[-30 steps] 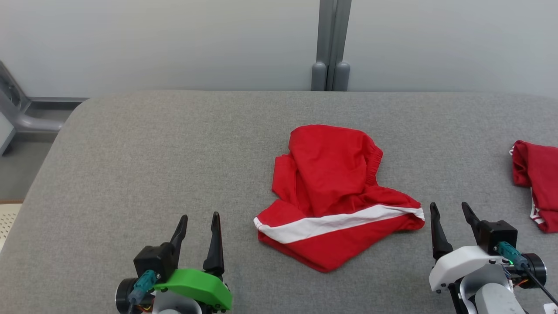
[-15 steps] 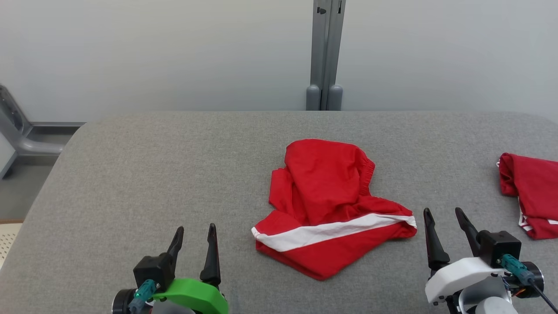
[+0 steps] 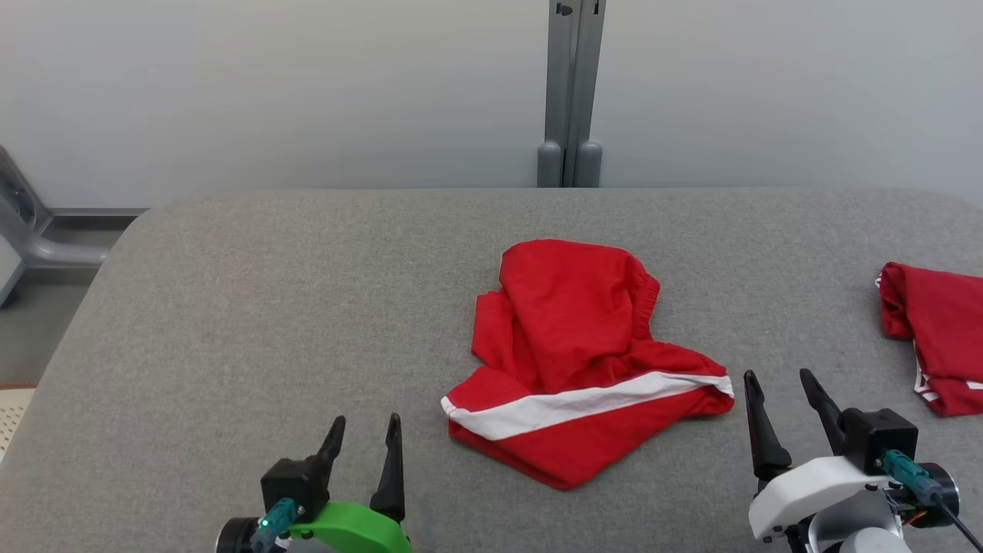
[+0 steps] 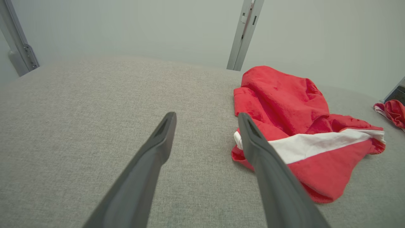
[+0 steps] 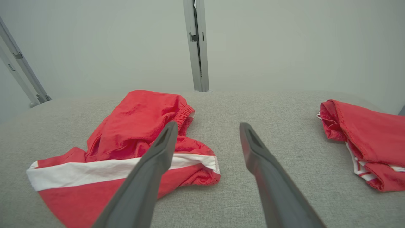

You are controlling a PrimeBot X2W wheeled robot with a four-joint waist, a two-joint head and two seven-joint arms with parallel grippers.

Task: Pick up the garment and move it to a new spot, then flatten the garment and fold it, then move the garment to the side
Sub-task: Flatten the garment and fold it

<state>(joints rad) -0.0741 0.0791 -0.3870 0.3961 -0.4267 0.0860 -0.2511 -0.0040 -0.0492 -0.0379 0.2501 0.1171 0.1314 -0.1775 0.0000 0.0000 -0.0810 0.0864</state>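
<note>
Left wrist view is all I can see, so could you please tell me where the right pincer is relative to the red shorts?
Observer: The right pincer hangs open beside the right end of the shorts, holding nothing.
Operator: Thank you; is that red scrap at my right edge part of the shorts?
Observer: No, it is a second garment, red with white trim, lying apart near the table's right edge.
Operator: Is the left pincer clear of the cloth?
Observer: Yes; the head view shows it open, with bare table between it and the shorts.
</note>
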